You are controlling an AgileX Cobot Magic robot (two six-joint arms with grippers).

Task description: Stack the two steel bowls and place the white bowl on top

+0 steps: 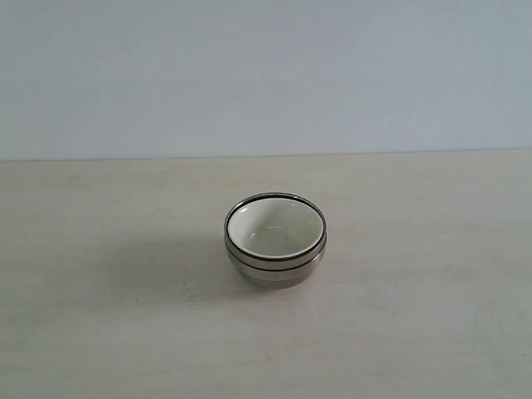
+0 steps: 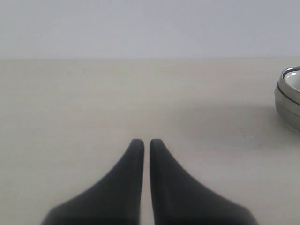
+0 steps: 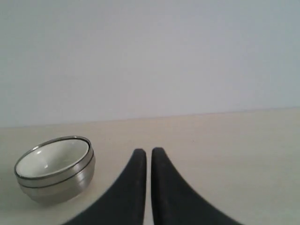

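The two steel bowls (image 1: 274, 268) sit nested one inside the other in the middle of the pale table, and the white bowl (image 1: 276, 229) rests inside them on top. The right wrist view shows the same stack, steel bowls (image 3: 61, 180) with the white bowl (image 3: 51, 158) inside. The left wrist view catches only the stack's left side, steel and a bit of white, at the frame edge. My left gripper (image 2: 146, 142) is shut and empty, well away from the stack. My right gripper (image 3: 148, 151) is also shut and empty, a short way beside it. Neither gripper appears in the exterior view.
The pale wooden table (image 1: 100, 332) stretches around the stack, and a plain light wall (image 1: 266, 75) rises behind its far edge.
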